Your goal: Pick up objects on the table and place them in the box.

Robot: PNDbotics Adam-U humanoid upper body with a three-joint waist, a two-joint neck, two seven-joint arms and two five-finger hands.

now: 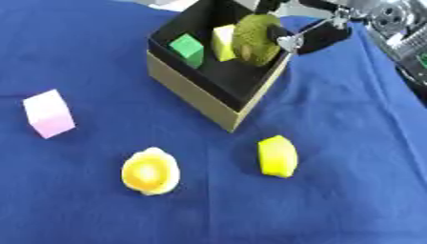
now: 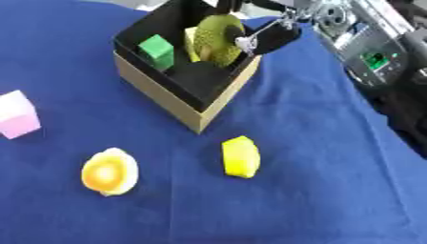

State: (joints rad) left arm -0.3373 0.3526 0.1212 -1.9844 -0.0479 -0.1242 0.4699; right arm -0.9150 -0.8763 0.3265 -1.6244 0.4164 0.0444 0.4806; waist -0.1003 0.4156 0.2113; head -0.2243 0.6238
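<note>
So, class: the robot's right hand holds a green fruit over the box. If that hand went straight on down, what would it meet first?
Most likely the box's black floor. The right hand holds the green fruit just above it, beside the yellow block and green cube; depth is unclear, so the fruit may brush the yellow block.

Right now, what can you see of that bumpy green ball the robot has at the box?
The green ball is round, olive green and rough-skinned, like a toy fruit. The right hand has its fingers curled round it, over the box near its far right wall. Below it is the box's black inside; a yellow block and a green cube sit beside it.
</note>
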